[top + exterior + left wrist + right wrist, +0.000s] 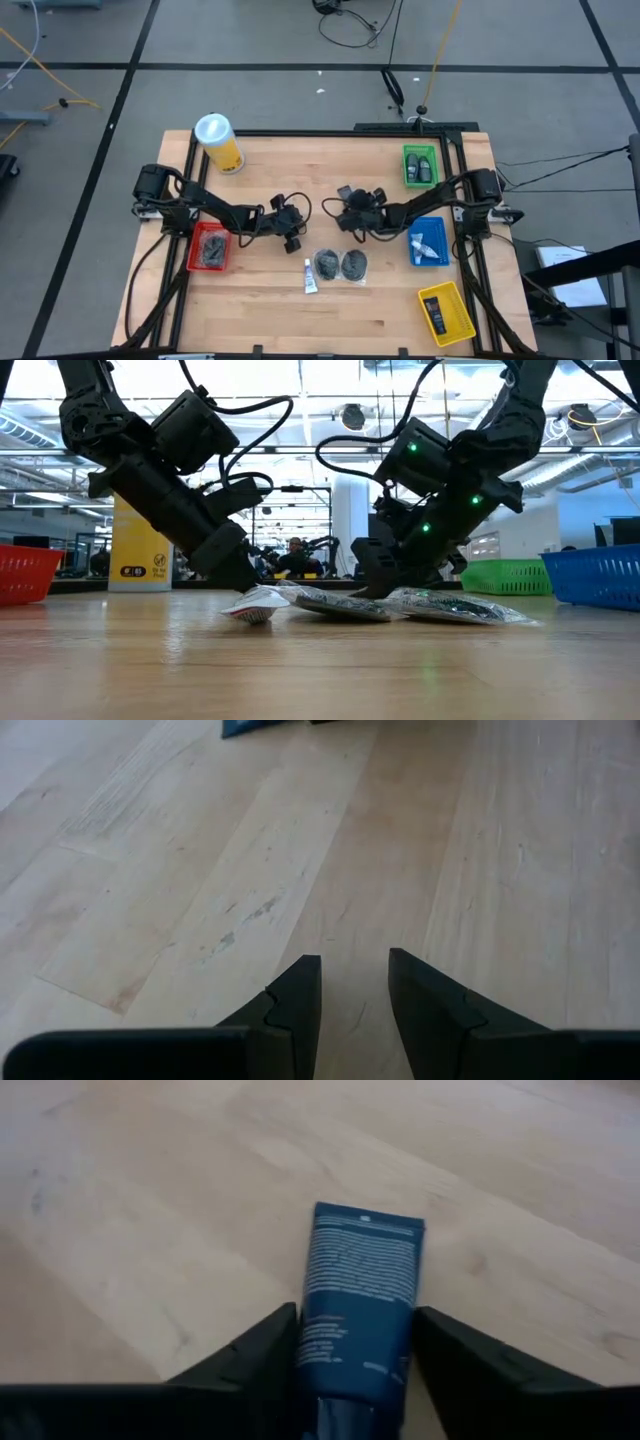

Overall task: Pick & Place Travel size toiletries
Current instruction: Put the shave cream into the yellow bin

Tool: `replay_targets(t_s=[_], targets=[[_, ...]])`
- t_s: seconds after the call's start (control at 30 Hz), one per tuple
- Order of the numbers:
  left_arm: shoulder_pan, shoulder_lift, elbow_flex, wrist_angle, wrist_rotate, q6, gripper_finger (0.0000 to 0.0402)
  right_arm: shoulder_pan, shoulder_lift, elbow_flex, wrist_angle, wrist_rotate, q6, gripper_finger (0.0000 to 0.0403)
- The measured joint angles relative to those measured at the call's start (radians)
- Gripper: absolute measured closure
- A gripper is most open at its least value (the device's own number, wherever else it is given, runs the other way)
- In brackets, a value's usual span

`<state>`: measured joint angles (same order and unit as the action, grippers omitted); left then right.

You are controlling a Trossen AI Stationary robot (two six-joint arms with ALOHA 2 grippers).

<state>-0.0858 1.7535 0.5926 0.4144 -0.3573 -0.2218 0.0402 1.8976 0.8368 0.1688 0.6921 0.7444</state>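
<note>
My right gripper (350, 216) is low over the table's middle, closing on a dark blue tube (360, 1295) with white print. My left gripper (291, 228) is beside it to the left, open and empty over bare wood (355, 970). A thin white-blue tube (310, 275) and two round dark grey packets (327, 263) (354, 264) lie flat on the table just nearer than both grippers. They also show in the low view: the tube (255, 608) and the packets (340, 603) (455, 606). My right gripper has the blue tube between its two fingers, still closing on its long sides near the cap end (345, 1370). The fingers lie along the tube, and its flat crimped end (368, 1217) sticks out past the fingertips. I cannot tell whether the tube touches the table.
A red bin (209, 247) with dark packets stands at the left. At the right stand a green bin (420, 165) with dark bottles, a blue bin (428, 242) with tubes and a yellow bin (446, 312). A yellow canister (220, 143) stands far left.
</note>
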Motion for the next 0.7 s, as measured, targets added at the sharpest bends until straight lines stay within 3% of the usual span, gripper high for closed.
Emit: replay_targets(t_s=[0.2, 0.33, 0.5, 0.7], targets=[[0.0, 0.0, 0.0, 0.0, 0.0, 0.0, 0.0282, 0.038, -0.061, -0.004, -0.034, -0.045, -0.053, 0.0281], [-0.002, 0.0, 0.0, -0.001, 0.0, -0.001, 0.0282, 0.069, -0.181, -0.005, -0.105, -0.174, -0.098, 0.0294], [-0.002, 0.0, 0.0, -0.001, 0.0, -0.001, 0.0282, 0.099, -0.402, 0.02, -0.412, -0.465, -0.086, 0.0288], [-0.002, 0.0, 0.0, -0.001, 0.0, -0.008, 0.0282, 0.101, -0.646, 0.123, -0.969, -0.852, 0.142, 0.0295]])
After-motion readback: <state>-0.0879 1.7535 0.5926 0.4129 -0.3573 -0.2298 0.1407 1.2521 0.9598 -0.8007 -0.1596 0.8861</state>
